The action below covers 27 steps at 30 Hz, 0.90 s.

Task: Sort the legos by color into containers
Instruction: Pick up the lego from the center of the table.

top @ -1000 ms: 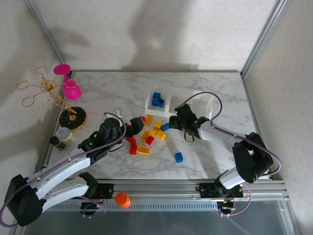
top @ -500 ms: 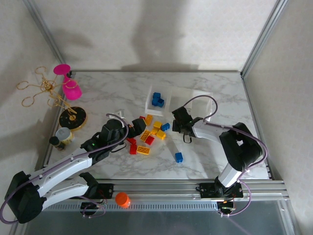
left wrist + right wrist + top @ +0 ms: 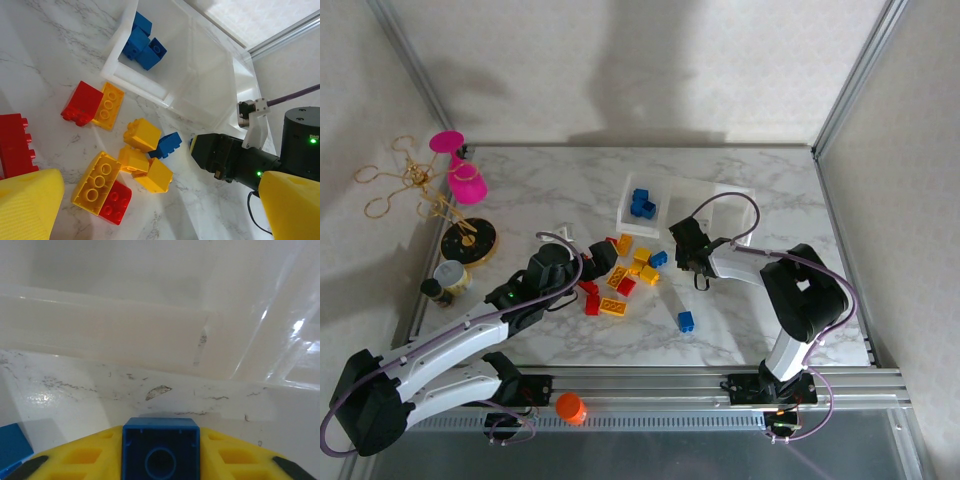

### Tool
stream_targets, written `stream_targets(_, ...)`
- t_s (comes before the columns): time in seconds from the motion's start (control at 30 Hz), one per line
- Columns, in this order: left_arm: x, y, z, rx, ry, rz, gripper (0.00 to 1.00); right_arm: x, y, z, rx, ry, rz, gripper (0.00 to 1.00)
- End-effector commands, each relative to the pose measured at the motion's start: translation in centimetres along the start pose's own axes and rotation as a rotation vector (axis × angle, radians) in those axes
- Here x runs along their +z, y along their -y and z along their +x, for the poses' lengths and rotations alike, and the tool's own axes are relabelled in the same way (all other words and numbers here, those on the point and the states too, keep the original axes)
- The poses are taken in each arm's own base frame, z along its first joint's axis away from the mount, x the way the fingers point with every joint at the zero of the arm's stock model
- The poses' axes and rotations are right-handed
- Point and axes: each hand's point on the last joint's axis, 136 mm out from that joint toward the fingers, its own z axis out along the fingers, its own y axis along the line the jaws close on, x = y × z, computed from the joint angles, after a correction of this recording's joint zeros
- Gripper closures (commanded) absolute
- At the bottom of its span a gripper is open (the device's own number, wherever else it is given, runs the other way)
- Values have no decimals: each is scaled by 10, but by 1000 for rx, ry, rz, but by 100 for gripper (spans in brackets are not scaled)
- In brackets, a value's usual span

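Note:
A pile of red and yellow legos (image 3: pixel 620 278) lies mid-table, with one blue lego (image 3: pixel 658 259) at its right edge and another (image 3: pixel 686 321) nearer the front. Behind them stands the clear three-compartment container (image 3: pixel 665 215); its left compartment holds blue legos (image 3: pixel 641 203), seen also in the left wrist view (image 3: pixel 145 42). My right gripper (image 3: pixel 676 256) sits low on the table in front of the tray wall (image 3: pixel 125 330), shut on a small blue lego (image 3: pixel 161 447) between its yellow fingers (image 3: pixel 85 460). My left gripper (image 3: pixel 160 205) hovers open over the pile's left side, holding nothing.
A pink cup (image 3: pixel 460 170), gold wire pieces (image 3: pixel 410 185), a black disc (image 3: pixel 468 240) and a small jar (image 3: pixel 447 277) crowd the table's left edge. An orange cap (image 3: pixel 570 407) lies on the front rail. Metal frame posts bound the table.
My right gripper has come down at the tray's front and closed its fingers on a blue lego. The left arm has barely shifted.

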Motion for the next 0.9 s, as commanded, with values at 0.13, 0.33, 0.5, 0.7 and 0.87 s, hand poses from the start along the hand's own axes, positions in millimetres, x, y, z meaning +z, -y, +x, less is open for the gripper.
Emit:
stream_targets(0.13,-3,-1,-3,-4,20,-13,0,-9,2,-8,-14,21,0,71)
stream_targets(0.33,-5,1,-10,7,38,-17,0,-39,-12,-16,-53,54,-27,72)
stream_targets(0.5,-9,5,-23,34,68,-29,0,-71,-36,-41,-73,119,-87,71)
stream_targets(0.7,-11,4,-39,40,91,-37,0,-84,-74,-77,-97,177,-184,70)
stream_targets(0.87,-10,-1,-54,29,113,-44,0,-78,-106,-109,-133,226,-210,70)
